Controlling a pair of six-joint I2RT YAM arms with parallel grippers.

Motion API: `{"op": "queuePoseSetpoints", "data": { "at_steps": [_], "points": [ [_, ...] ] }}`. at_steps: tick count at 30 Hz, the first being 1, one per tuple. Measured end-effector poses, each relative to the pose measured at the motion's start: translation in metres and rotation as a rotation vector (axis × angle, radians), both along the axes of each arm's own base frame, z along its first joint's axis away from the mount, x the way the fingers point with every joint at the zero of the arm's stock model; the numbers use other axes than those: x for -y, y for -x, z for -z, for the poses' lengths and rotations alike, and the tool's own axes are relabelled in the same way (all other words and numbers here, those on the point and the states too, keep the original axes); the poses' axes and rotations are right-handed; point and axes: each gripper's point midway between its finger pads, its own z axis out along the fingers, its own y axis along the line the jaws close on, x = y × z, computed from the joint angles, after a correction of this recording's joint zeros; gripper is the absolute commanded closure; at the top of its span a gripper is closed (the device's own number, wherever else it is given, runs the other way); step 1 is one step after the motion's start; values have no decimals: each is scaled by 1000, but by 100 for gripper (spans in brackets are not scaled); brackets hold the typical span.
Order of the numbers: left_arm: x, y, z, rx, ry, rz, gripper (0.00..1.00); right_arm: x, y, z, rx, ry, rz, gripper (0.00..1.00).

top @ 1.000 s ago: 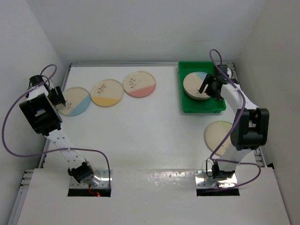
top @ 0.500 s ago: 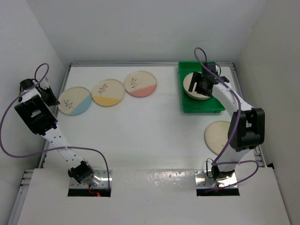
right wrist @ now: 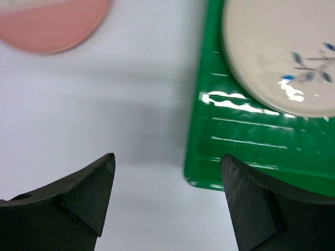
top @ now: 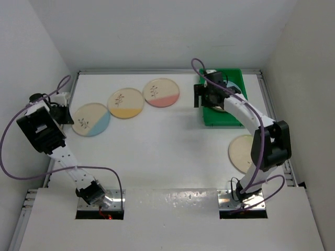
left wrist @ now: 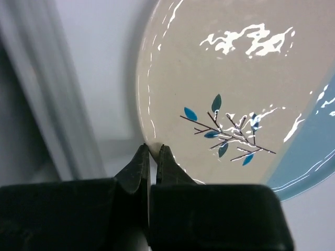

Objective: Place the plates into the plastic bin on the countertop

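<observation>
Here the blue plate (top: 90, 119) lay on the countertop (top: 167, 141), far left of the bin (top: 226, 120). The yellow plate (top: 125, 103) and pink plate (top: 162, 92) sat in a row between it and the bin. The left gripper (left wrist: 153, 151) was pinched narrow on the blue plate's rim, on the side away from the bin.

The step in hand appeared to be sliding this plate across the countertop toward the bin. Doing it well called for a firm pinch and care with the yellow plate just beside it.

The left arm reached far from the bin, wrist low, fingers aimed toward the bin. The right gripper (right wrist: 167, 159) hung wide and empty over the bin's left wall.
</observation>
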Motion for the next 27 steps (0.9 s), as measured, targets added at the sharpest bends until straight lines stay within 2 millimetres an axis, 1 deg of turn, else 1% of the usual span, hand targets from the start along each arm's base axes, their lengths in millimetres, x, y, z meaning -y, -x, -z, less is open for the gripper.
{"op": "queuePoseSetpoints", "data": {
  "at_steps": [3,6,8,9,11,12,13,15,17,18,20,22,23,24,27],
  "points": [
    [30,24,3,-59,-42,119,100,-33,8,-1,10,-2,-110,20],
    [63,44,6,-103,-64,235,100,-54,16,1,13,-5,-183,20],
    [82,54,7,-129,-85,293,100,-60,20,5,9,-6,-205,20],
    [91,57,7,-138,-95,318,94,-60,22,8,4,-5,-208,20],
    [111,59,8,-163,-116,373,88,-61,27,15,-12,-1,-216,20],
    [121,58,8,-169,-123,399,83,-61,30,20,-20,1,-218,20],
    [133,57,8,-176,-129,426,75,-61,32,24,-29,2,-221,20],
    [154,55,10,-182,-144,469,71,-61,38,31,-46,5,-226,20],
    [173,55,10,-186,-175,494,71,-64,43,36,-58,1,-238,20],
    [180,55,11,-187,-199,501,74,-67,46,38,-63,-2,-249,20],
    [188,54,12,-187,-251,501,86,-74,51,41,-70,-12,-273,20],
    [189,50,11,-189,-299,478,94,-83,58,45,-80,-34,-307,20],
    [189,50,10,-195,-308,465,100,-91,64,46,-92,-63,-339,20],
    [190,49,10,-200,-313,454,100,-96,68,48,-104,-79,-359,20],
    [191,50,9,-218,-322,444,100,-119,81,50,-143,-159,-448,20]
  ]
}}
